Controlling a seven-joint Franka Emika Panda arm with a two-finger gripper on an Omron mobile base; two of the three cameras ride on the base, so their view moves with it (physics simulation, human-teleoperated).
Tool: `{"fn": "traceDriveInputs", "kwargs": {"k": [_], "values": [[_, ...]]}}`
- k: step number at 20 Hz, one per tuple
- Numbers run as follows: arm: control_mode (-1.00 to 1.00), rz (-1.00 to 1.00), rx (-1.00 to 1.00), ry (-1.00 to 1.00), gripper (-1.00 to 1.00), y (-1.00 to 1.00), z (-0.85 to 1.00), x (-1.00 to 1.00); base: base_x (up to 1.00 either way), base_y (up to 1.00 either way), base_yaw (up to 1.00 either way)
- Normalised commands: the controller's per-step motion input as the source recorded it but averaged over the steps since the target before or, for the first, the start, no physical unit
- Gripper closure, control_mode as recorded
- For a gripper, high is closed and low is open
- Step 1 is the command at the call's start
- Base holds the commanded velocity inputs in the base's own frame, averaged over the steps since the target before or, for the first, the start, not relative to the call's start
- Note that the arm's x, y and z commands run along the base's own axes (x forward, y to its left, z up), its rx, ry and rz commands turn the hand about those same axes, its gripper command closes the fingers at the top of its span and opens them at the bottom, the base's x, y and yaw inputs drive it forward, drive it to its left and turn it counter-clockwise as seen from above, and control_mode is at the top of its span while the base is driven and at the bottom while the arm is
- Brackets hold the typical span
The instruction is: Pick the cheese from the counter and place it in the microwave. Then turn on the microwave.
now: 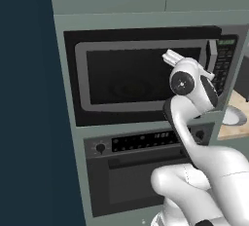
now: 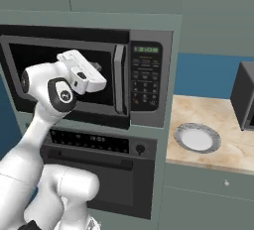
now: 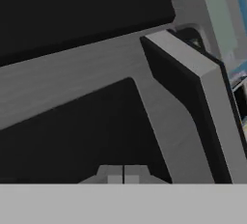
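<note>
the white arm reaches up in front of the microwave (image 2: pixel 89 75), its gripper (image 3: pixel 123 175) pinched fully closed with nothing between the tips, hovering near the door glass just left of the vertical silver handle (image 2: pixel 119 78). the door looks shut. the cheese can't be made out on the counter (image 2: pixel 233 149) beside the grey plate (image 2: pixel 196 138), so it is probably already inside. pressing the keypad (image 2: pixel 145 83) likely remains.

Black microwave (image 2: pixel 74 75), silver handle (image 2: pixel 119 78).
</note>
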Motion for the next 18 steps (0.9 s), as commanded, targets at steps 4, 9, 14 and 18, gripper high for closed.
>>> {"fn": "traceDriveInputs", "kwargs": {"k": [4, 9, 14, 18], "values": [[-1.00, 0.12, 0.08, -0.01, 1.00, -0.35, 0.01, 0.63, 0.00, 0.00, 0.00], [-1.00, 0.12, 0.06, -0.02, 1.00, -0.27, 0.00, 0.50, 0.00, 0.00, 0.00], [-1.00, 0.09, 0.01, -0.04, 1.00, -0.06, 0.07, -0.13, 0.00, 0.00, 0.00], [-1.00, 0.05, 0.00, -0.10, 1.00, 0.00, 0.40, -1.00, 0.00, 0.00, 0.00]]}}
